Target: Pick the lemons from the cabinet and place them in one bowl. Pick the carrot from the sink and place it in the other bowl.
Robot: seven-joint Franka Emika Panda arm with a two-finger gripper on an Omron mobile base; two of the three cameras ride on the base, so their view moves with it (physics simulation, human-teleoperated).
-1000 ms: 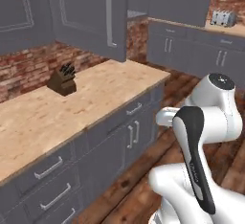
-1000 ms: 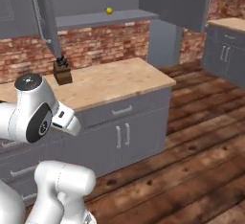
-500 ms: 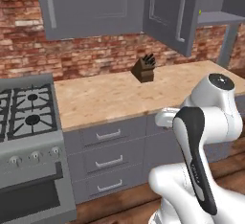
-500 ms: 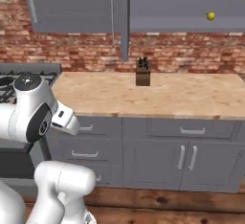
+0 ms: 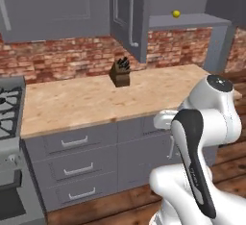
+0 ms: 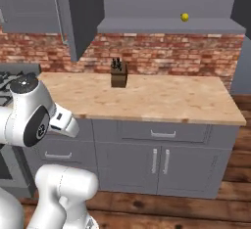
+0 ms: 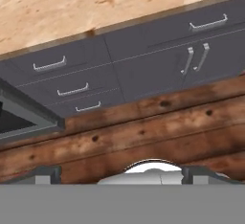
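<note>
In the left base view a lemon (image 5: 176,13) sits on the open cabinet (image 5: 187,22) shelf, near its back edge, above the counter's (image 5: 86,101) right end. The right base view puts that lemon (image 6: 184,16) toward the shelf's right end. In the hand view, the gripper (image 7: 117,177) points at the drawers (image 7: 67,82); whether it is open I cannot tell. Best square up closer before reaching high.

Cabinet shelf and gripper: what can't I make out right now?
- Cabinet shelf: one lemon shows; the open door hides the shelf's left part in the left base view.
- Gripper: in the hand view the fingers are cut off by the bottom edge, so open or shut is unclear.
</note>
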